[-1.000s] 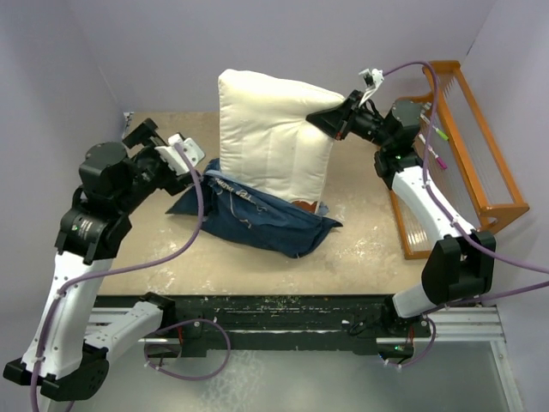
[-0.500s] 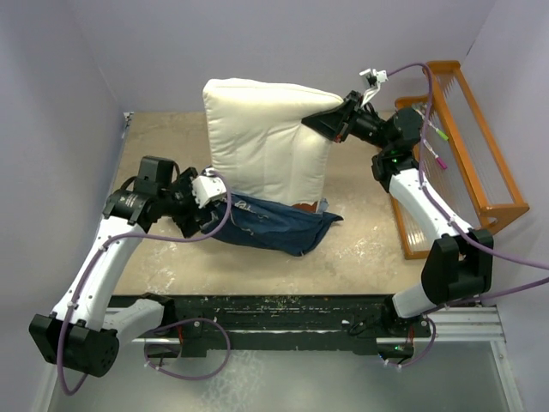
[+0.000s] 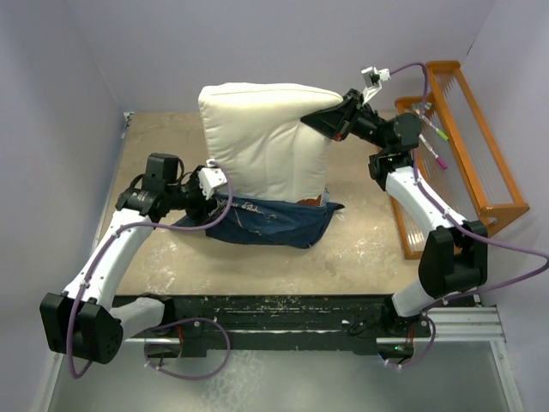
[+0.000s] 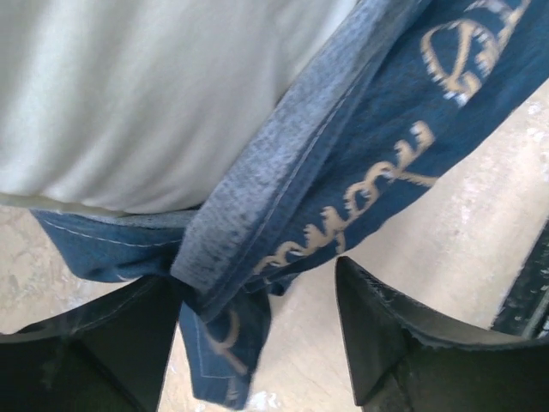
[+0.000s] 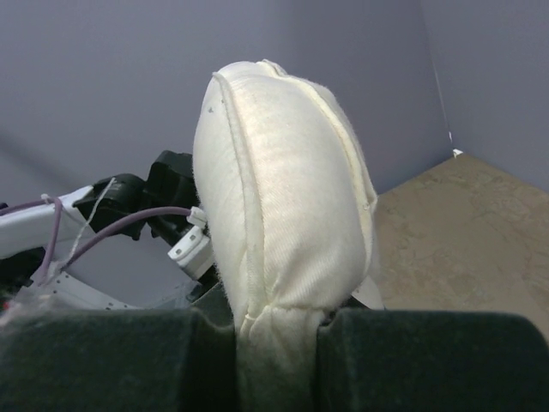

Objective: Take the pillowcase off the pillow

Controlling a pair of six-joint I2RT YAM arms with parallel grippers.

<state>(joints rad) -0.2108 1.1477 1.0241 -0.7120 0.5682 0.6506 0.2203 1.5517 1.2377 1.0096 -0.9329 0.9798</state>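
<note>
Right gripper (image 3: pixel 319 120) pinching a top corner of the pillow (image 3: pixel 266 137); left gripper (image 3: pixel 214 182) spread wide at the pillowcase (image 3: pixel 274 223) hem.
Pillow upright at mid-table, lifted by that corner, bottom end sunk in the pillowcase, which lies bunched on the table (image 3: pixel 369 249) around its base. Left wrist view: navy hem fold with tan script sits between the parted fingers, touching one and clear of the other. Orange rack (image 3: pixel 480 146) stands along the table's right edge.
</note>
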